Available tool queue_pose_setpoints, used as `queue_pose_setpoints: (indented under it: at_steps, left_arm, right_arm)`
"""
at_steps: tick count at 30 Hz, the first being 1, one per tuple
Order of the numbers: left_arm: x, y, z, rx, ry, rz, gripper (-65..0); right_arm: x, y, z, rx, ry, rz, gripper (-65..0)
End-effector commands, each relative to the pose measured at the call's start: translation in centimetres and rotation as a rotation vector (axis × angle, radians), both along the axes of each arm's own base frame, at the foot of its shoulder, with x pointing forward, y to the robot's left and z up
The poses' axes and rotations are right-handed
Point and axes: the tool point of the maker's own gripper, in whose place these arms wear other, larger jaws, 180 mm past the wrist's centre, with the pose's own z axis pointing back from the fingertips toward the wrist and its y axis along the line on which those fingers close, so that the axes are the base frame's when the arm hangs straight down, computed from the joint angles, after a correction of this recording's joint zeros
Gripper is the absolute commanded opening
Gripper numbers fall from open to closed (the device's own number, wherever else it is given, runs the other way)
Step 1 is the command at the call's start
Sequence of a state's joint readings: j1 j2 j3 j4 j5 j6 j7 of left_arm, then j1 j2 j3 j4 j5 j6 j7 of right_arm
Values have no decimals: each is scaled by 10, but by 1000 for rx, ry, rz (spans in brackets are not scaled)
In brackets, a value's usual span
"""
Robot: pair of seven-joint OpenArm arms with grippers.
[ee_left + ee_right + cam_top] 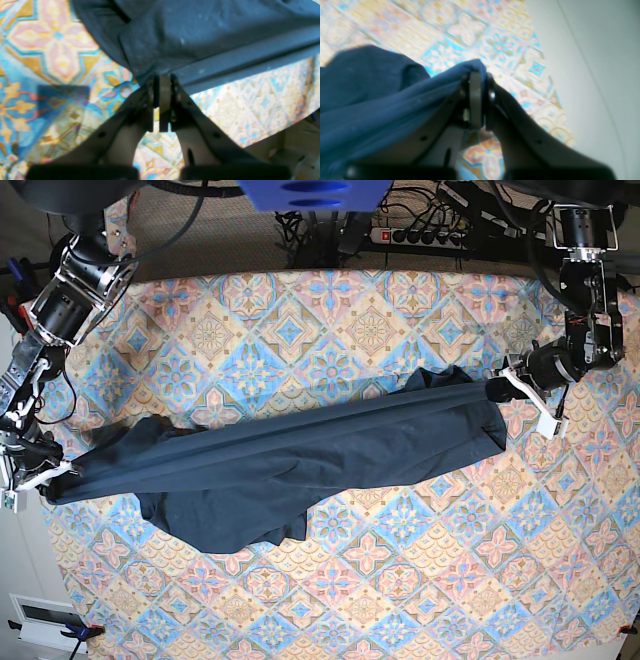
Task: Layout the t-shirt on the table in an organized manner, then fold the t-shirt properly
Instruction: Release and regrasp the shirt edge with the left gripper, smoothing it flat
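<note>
The shirt [290, 470] is stretched across the table [400, 310] in a long band, running from about 9 o'clock at the cloth's edge to about 3 o'clock, its upper edge drawn taut between the two arms while the bulk sags and bunches toward 7 o'clock. The left gripper [497, 388] is closed tight on a hem edge of the shirt [200, 37]; the left wrist view shows the jaws pinched together with fabric issuing from the tips [161, 77]. The right gripper [62, 473] is likewise clamped, with a fold of shirt [370, 100] draped over and between its jaws [477, 75]. Judgement: the garment is held at two points but not yet laid out flat. Risks noted. First, both holds appear to sit at the very tips on thin fabric; more outward tension could pull an edge free, dropping one end in a heap. Second, the right gripper works at the table's 9 o'clock edge, so fabric released there could slide off the side. Third, the slack mass at 7 o'clock is doubled over; lowering as it lies would likely trap creases and a hidden sleeve beneath. Which shirt corners are held cannot be told.
</note>
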State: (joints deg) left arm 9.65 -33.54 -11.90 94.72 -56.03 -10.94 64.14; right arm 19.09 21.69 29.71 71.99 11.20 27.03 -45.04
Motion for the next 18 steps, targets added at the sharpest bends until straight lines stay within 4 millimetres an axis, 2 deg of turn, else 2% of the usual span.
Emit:
queue_pose_setpoints:
  at_steps: [1,5,9,12,16,18]
  left_arm:
    - [7,11,13,39,-34,1,-643]
    - [3,8,10,70,-24,-69,-643]
    - [9,16,18,75,-51,-50,-643]
    - [8,14,18,75,-49,-59,-636]
    - [-10,-6,-1,78,62,-152,-522]
    - [-18,-15,-2,86,87,-194,-453]
  right_arm:
    - [9,-16,34,-55,-93,-28,-639]
    - [11,-16,36,-58,-105,-27,-639]
    - [11,-16,35,-60,-104,-27,-639]
    - [10,-16,36,-60,-104,-28,-639]
    - [10,-17,36,-59,-105,-30,-639]
    - [10,-17,36,-59,-105,-30,-639]
